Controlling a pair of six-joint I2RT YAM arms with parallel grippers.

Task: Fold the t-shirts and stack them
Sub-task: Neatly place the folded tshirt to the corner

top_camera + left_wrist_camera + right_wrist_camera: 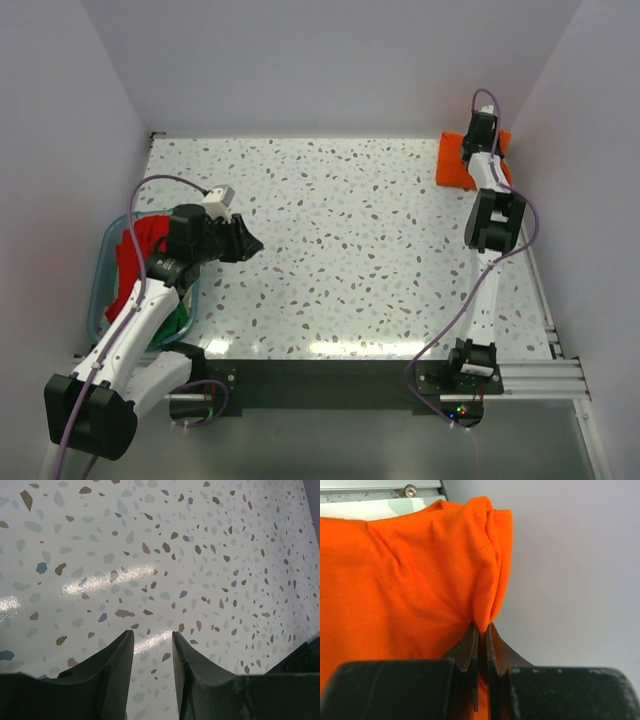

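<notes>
the orange t-shirt [395, 580] is clamped in the right fingers [466, 652] at the bench's [350, 250] far right corner (seemingly 1 folded), while a red t-shirt [135, 255] and a green t-shirt [178, 320] are judged unfolded in the tub [97, 300] beside the parted, empty left fingers [112, 665].

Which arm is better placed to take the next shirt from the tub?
Left, I'd judge. The left gripper, open and empty, hangs beside the tub of red and green shirts. The right gripper is shut on the orange shirt at the far right corner.
</notes>
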